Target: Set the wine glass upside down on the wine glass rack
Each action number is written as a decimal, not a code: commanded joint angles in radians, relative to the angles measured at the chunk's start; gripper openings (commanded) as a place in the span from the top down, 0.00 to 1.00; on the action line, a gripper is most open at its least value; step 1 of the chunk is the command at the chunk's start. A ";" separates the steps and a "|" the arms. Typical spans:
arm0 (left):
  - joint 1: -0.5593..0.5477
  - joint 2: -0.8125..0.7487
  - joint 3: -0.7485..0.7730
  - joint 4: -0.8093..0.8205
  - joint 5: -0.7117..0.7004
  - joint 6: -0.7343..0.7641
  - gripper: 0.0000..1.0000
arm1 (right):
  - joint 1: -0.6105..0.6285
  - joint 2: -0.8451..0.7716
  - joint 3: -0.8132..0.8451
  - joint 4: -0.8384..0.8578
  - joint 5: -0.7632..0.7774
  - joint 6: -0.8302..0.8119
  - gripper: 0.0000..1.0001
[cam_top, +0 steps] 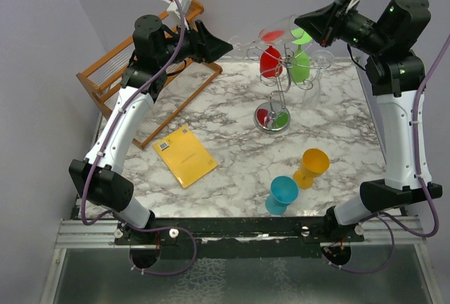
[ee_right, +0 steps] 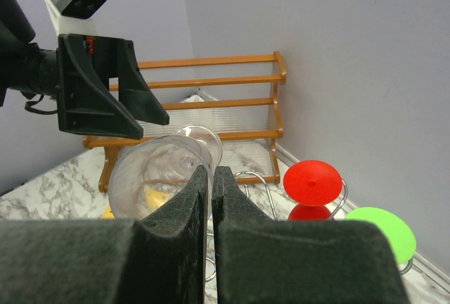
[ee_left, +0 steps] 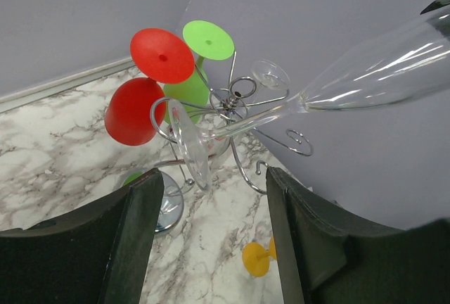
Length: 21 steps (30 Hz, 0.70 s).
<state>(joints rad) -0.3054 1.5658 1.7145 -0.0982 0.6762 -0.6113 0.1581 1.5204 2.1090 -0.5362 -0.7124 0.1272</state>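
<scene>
Currently I find the clear, long-bowled wine glass (ee_left: 365, 72) off the table, lying almost level in the air beside the top of the silver wire rack (cam_top: 283, 93) with its scrolled arms. My right gripper (ee_right: 211, 172) is pinched tight on the wall of the bowl at its rim. The long axis runs from that grip across to the left and ends in the round foot (ee_left: 190, 146), which sits edge-on directly ahead of my left gripper (ee_left: 212, 177). Those jaws stand apart with nothing clamped. The left arm is therefore nearer the stem and foot, and I judge the next move depends on it closing there so the glass can be tipped bowl-down onto a rack arm. Count:
- one clear glass in hand
- one red plastic glass (cam_top: 271, 61) and one green plastic glass (cam_top: 300, 67) hanging inverted on the rack (a further clear disc (ee_left: 271, 75) shows near the top, and I cannot tell what it belongs to)
- one orange-yellow goblet (cam_top: 311, 167) and one teal goblet (cam_top: 282, 195) on the marble tabletop (cam_top: 337, 128)
- one slatted wooden rack (cam_top: 112, 79)
- one yellow booklet (cam_top: 185, 156)
</scene>
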 commanded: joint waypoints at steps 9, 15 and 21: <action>-0.010 0.011 -0.027 0.001 -0.024 -0.042 0.42 | 0.008 -0.035 -0.048 0.093 -0.064 0.035 0.99; -0.019 0.010 -0.036 0.001 -0.023 -0.045 0.47 | 0.008 -0.044 -0.045 0.098 -0.068 0.041 0.99; -0.022 0.007 -0.050 0.004 -0.021 -0.047 0.49 | 0.008 -0.045 -0.043 0.101 -0.078 0.047 0.99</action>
<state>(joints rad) -0.3202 1.5734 1.6806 -0.1059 0.6613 -0.6456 0.1581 1.5036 2.0571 -0.4915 -0.7574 0.1539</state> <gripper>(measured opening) 0.518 0.029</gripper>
